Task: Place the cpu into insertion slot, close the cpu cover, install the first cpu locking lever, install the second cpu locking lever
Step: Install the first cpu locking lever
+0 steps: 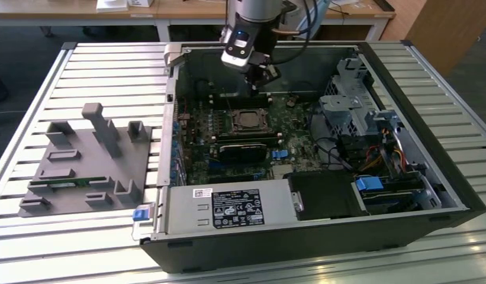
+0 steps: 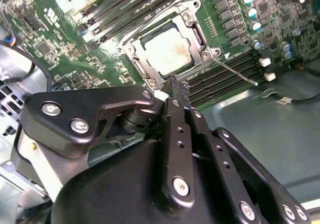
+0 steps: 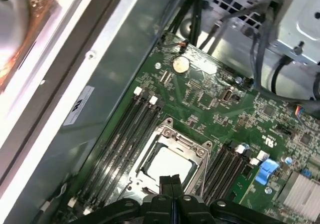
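One arm works inside the computer case on the slatted surface. On the motherboard, the insertion slot has the cpu cover down around the seated cpu. A thin locking lever angles off the cover's corner, apparently unlatched. The gripper hangs over the cover's edge beside it, fingers pressed together, empty.
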Available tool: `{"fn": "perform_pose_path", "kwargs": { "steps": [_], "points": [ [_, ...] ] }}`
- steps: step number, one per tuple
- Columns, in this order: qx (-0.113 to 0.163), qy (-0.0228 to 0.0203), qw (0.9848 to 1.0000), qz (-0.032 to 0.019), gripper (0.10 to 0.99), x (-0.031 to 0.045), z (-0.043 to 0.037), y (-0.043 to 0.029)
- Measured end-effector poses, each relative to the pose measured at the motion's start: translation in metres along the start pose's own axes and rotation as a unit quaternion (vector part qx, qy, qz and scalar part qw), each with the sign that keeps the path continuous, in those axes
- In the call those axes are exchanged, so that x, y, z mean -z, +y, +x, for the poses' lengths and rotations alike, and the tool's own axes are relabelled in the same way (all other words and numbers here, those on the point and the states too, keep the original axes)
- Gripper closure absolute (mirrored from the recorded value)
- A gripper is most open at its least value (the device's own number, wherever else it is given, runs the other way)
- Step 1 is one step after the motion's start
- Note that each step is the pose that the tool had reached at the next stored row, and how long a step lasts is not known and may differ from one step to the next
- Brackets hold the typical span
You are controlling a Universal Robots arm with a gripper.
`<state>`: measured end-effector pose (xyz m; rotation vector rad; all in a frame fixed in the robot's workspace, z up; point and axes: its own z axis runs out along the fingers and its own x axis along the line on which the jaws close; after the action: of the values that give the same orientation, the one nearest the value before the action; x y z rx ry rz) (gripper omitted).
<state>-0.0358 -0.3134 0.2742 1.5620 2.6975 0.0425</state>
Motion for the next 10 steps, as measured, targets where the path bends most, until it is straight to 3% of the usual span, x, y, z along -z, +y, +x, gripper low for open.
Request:
{"fn": "perform_pose_path", "kwargs": {
  "steps": [5, 10],
  "points": [
    [0.038, 0.0013, 0.9993, -0.0002, 0.980, 0.0000, 0.0000, 0.0000],
    [0.076, 0.0027, 0.9971, -0.0005, 0.980, 0.0000, 0.0000, 0.0000]
  ]
}}
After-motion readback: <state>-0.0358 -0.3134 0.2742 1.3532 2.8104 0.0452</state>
